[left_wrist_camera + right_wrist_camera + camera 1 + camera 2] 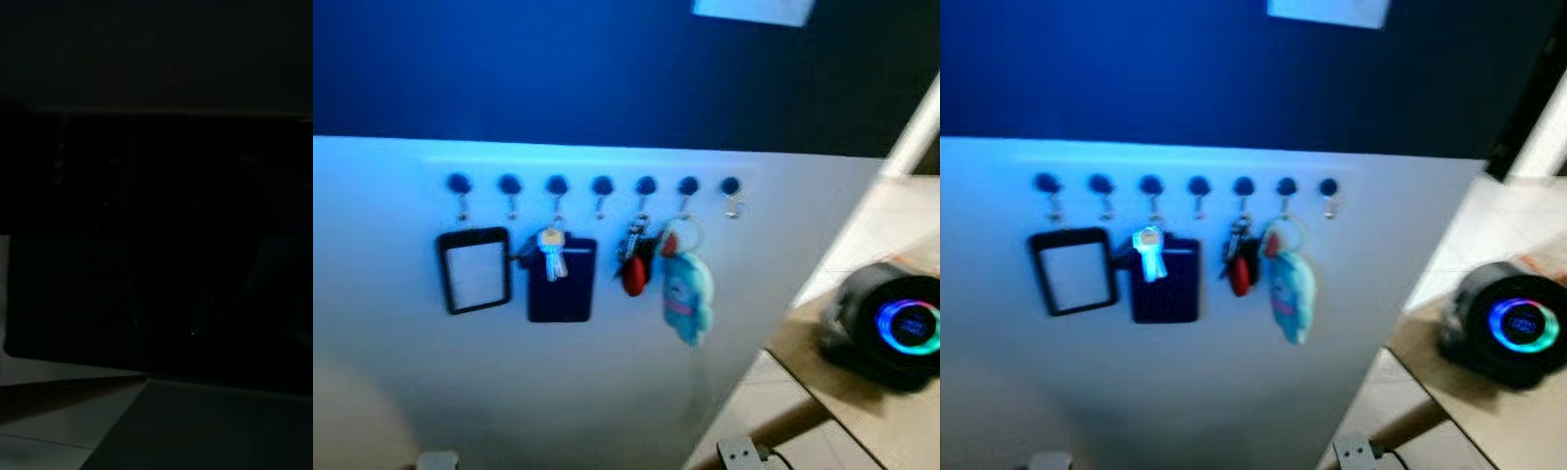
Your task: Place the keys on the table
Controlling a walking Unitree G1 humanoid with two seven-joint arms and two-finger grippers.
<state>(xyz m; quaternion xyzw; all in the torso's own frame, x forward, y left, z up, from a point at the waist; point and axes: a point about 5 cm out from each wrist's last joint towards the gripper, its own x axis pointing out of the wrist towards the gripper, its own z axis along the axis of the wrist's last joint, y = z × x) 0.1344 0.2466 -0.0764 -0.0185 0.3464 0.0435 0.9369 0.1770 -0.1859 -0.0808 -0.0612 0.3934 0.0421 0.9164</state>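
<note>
Keys (551, 253) hanging on hook rail (597, 184), crowded by dark blue card holder. Table (862, 406) sitting right. Risk: snagging neighbours. Pincer state: cannot tell, wrist views dark.

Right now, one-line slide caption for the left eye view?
Silver keys and a light-blue plush keychain hang from a row of blue wall hooks; round black speaker with glowing ring sits on the wooden table.
</note>
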